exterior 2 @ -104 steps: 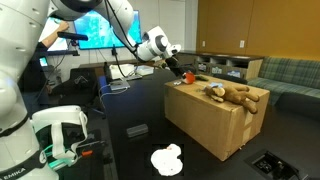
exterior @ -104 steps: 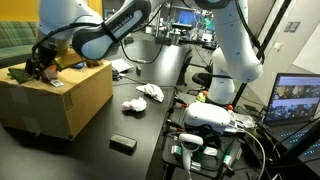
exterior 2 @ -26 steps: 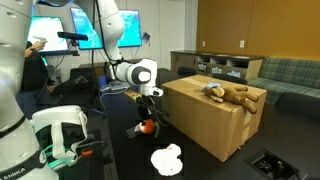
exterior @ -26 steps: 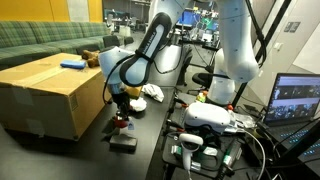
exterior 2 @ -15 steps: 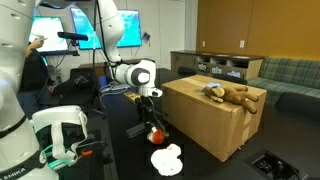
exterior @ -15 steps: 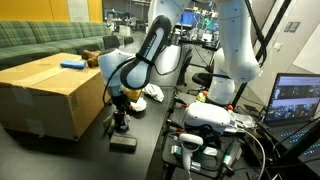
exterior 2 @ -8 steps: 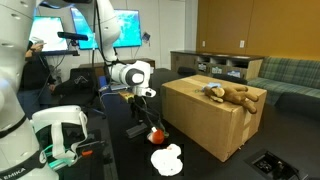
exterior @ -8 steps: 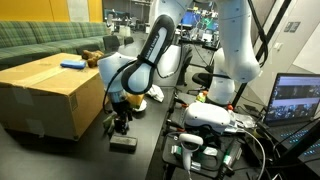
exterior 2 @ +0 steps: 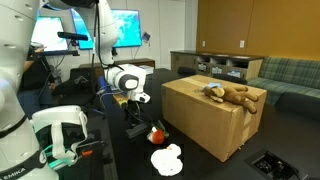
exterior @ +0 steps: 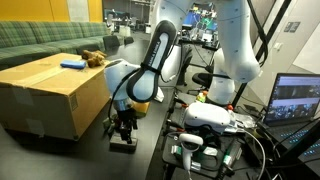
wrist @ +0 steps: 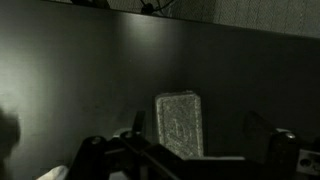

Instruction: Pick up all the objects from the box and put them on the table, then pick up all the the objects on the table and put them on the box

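My gripper (exterior: pixel 122 130) (exterior 2: pixel 134 108) hangs open and empty just above the black flat slab (exterior: pixel 123 143) (exterior 2: pixel 137 128) on the dark table (exterior: pixel 95 155) (exterior 2: pixel 120 160). In the wrist view the slab (wrist: pixel 180 123) lies between the spread fingers (wrist: pixel 137 122), nearer the left one. A red-and-white plush (exterior 2: pixel 155 133) lies on the table beside the slab, and a white plush (exterior 2: pixel 166 158) lies nearer the camera. On the cardboard box (exterior: pixel 50 100) (exterior 2: pixel 205 120) rest a blue block (exterior: pixel 72 64) and a brown plush (exterior: pixel 93 58) (exterior 2: pixel 236 97).
A green sofa (exterior: pixel 40 40) stands behind the box. A white robot base with cables (exterior: pixel 205 125) and a laptop (exterior: pixel 295 100) crowd one end of the table. A second white device (exterior 2: pixel 55 135) stands at the table's edge.
The gripper has left the red-and-white plush on the table, come down and shifted over the black slab.
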`<state>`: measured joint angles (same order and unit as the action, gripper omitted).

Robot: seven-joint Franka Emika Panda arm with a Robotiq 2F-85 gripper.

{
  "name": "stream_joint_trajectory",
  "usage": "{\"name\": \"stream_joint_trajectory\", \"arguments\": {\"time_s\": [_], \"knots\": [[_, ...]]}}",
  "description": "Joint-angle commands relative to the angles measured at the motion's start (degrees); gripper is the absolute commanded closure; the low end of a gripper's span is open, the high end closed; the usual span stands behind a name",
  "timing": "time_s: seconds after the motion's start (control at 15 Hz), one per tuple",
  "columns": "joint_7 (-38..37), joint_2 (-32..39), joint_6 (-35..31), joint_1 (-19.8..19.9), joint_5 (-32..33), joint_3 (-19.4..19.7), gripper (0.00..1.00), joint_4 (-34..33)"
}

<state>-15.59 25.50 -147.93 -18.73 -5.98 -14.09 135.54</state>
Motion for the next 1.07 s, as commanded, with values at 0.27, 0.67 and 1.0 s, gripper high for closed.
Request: {"name": "stream_joint_trajectory", "arguments": {"time_s": [0.27, 0.67, 1.0], "knots": [[6.0, 5.0, -11.7, 1.7, -5.4, -4.3, 0.00, 1.0], [5.9, 7.7, -18.8, 1.1, -4.6, -3.9, 0.00, 1.1], [7.0, 6.0, -18.5, 1.3, -3.2, -3.4, 0.00, 1.8]]}}
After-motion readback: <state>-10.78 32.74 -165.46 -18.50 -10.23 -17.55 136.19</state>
